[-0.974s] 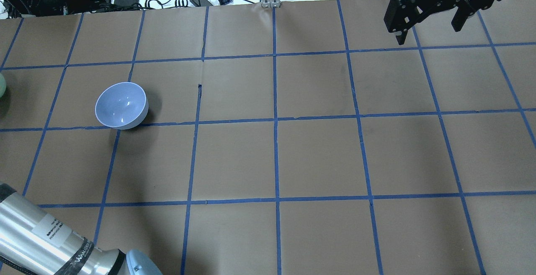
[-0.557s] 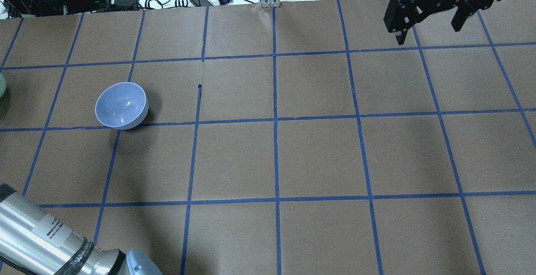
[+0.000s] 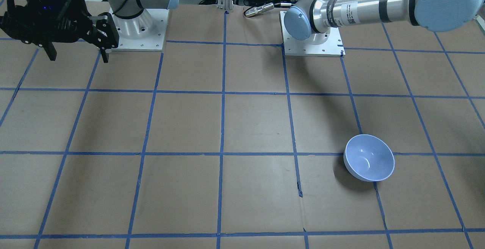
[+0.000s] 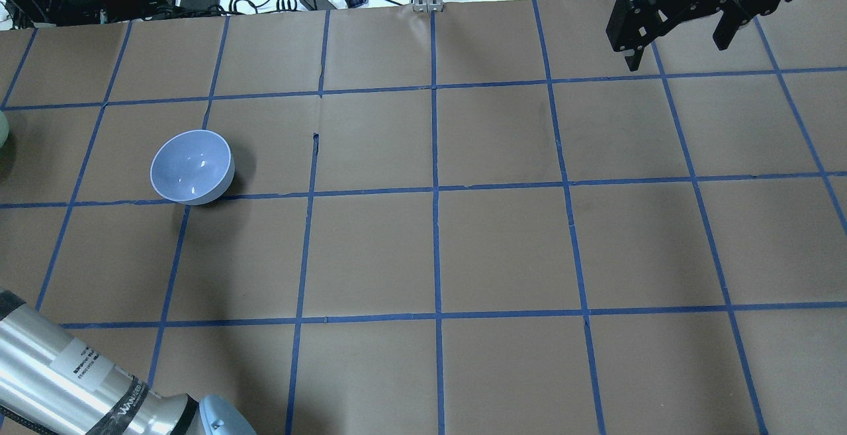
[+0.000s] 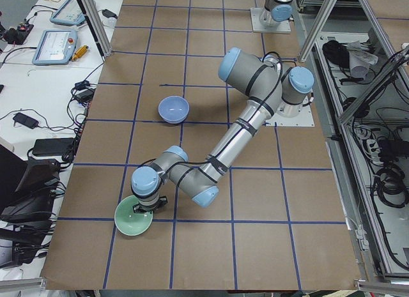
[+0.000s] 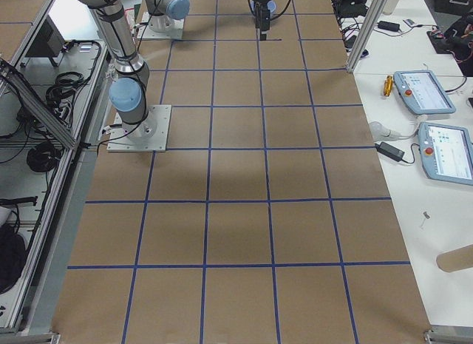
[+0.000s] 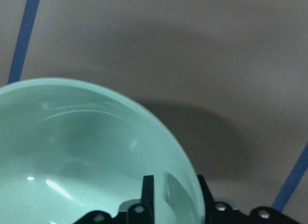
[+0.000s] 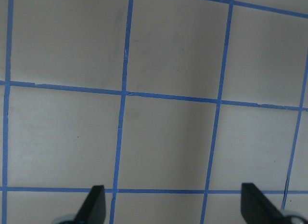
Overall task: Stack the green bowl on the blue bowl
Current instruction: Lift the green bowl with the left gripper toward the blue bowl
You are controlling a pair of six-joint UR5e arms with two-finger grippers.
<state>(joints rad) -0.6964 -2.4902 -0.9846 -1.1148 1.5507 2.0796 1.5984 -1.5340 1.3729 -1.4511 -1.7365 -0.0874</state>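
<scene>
Left wrist-mounted view: the left tool is closed down on the rim of the glossy, round, pale mint-green bowl, with one dark finger inside the wall and the other outside it. The bowl stands upright, mouth up, and casts a shadow on the brown paper-covered desk, which is marked off in squares with blue tape. Whether the bowl's base touches the desk cannot be told.

Exterior left view: this bowl is near the desk's end on the robot's left side, under the bent left arm. Overhead, only a sliver of it shows at the frame's left edge.

Second item: the glossy, round, pale periwinkle-blue bowl sits upright on the desk, on top of a tape-line crossing, empty, and well apart from the green bowl.

Right tool: raised above the far right part of the desk, fingers spread wide, holding nothing. Its wrist view shows only bare desk squares between the fingertips.
</scene>
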